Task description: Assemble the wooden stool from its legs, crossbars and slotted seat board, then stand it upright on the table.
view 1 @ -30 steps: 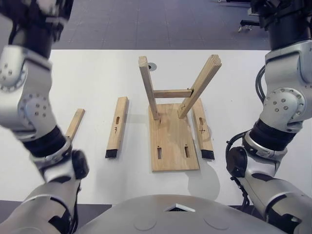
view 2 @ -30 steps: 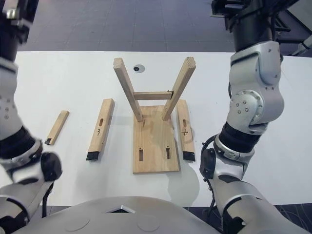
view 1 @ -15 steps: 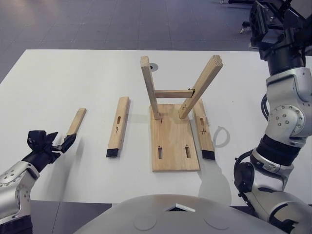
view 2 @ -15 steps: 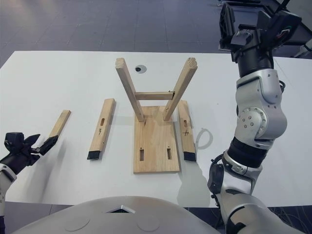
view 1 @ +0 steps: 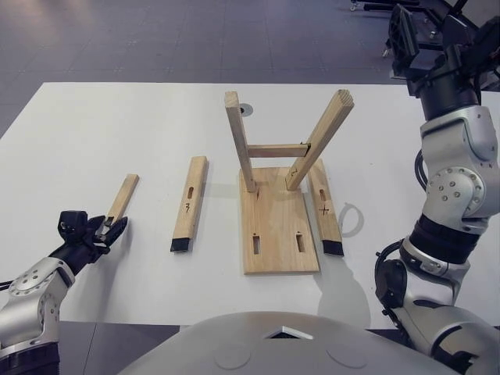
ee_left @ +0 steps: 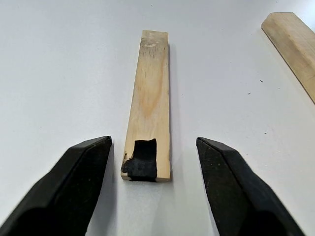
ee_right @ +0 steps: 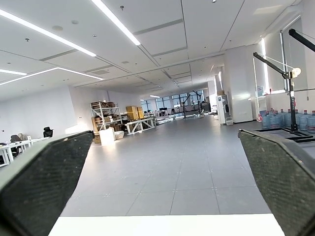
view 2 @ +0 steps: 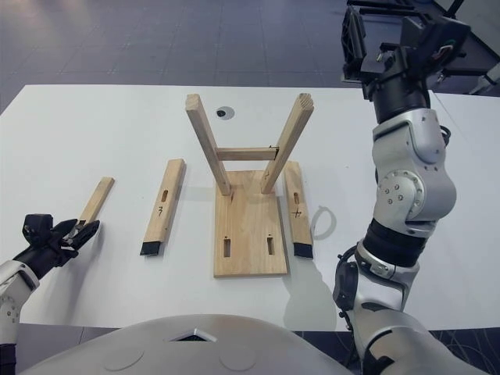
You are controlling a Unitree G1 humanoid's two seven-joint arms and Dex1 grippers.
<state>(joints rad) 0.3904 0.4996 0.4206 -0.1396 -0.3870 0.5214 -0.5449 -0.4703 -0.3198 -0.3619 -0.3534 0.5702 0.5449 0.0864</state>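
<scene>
The slotted seat board (view 1: 280, 230) lies flat at the table's middle. Two legs (view 1: 238, 141) (view 1: 320, 141) stand in its far slots, joined by a crossbar (view 1: 279, 150). A loose leg (view 1: 189, 203) lies left of the board, and another (view 1: 326, 209) lies against its right edge. A short crossbar (view 1: 121, 199) (ee_left: 150, 98) lies further left. My left gripper (view 1: 105, 232) (ee_left: 152, 141) is open at table level, its fingers on either side of that crossbar's black near end, not touching it. My right gripper (view 2: 355, 43) (ee_right: 166, 133) is open, held high above the table's far right, holding nothing.
The white table (view 1: 117, 133) has a small round hole (view 1: 245, 108) behind the standing legs. Bare surface stretches on the far left and in front of the board. The front edge runs close to my left gripper.
My left arm dropped from high on the left to the table and brought its open gripper up to the short crossbar's near end. My right arm lowered its gripper a little.
</scene>
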